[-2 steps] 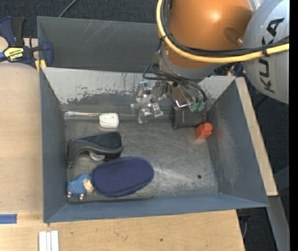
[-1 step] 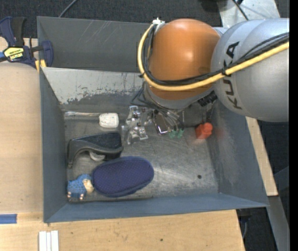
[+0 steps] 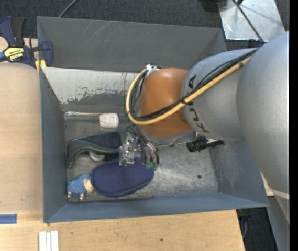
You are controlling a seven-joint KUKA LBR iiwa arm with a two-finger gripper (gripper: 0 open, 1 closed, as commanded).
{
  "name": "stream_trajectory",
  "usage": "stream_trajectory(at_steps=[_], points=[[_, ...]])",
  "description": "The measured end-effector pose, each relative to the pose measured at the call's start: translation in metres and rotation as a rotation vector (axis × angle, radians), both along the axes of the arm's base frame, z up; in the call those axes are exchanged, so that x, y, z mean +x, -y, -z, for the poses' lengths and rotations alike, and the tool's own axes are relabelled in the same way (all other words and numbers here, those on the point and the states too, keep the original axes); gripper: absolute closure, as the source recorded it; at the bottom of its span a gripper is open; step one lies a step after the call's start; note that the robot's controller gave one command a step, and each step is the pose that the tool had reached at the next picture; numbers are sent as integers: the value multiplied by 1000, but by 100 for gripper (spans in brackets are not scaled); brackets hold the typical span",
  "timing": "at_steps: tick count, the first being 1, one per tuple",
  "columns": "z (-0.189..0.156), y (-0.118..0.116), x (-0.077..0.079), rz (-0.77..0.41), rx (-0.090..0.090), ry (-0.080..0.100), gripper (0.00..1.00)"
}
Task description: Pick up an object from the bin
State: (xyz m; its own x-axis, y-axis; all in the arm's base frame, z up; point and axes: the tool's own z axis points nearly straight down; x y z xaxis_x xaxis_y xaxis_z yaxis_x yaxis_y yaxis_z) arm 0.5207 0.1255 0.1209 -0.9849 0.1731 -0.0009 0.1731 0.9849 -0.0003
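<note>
Navy oval thing point(image 3: 120, 182), soft-looking with a woven or mesh surface, lies on the bin's floor near the near wall, left of the middle. The gripper point(image 3: 134, 155) is low in the bin, right at this thing's far edge, its metal tip over or touching that rim; contact cannot be made out. Whether the gripper is spread or closed cannot be told, and nothing can be seen held in it.

Just left of the navy thing, touching or almost touching its left end, sits a small toy figure point(image 3: 79, 187) in light blue and tan, in the near left corner. Beyond both, a dark slate curved piece point(image 3: 94, 141) lies across the floor's left half, its right end close to the gripper. Farther still, a small white block point(image 3: 108, 121) rests by the foot of the far wall.

Above the gripper is the orange cover point(image 3: 162, 101), ringed by a yellow cable point(image 3: 211, 85), on the grey arm point(image 3: 253, 98) coming in from the right over the grey bin point(image 3: 138, 46).
</note>
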Motion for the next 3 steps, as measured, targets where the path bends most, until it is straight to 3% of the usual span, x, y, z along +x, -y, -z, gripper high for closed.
stream_trajectory(at_steps=[1,2,3], points=[[-72,-2,2,-50,2,9,100],[33,4,-9,-132,4,13,100],[-124,-4,-7,-283,1,11,100]])
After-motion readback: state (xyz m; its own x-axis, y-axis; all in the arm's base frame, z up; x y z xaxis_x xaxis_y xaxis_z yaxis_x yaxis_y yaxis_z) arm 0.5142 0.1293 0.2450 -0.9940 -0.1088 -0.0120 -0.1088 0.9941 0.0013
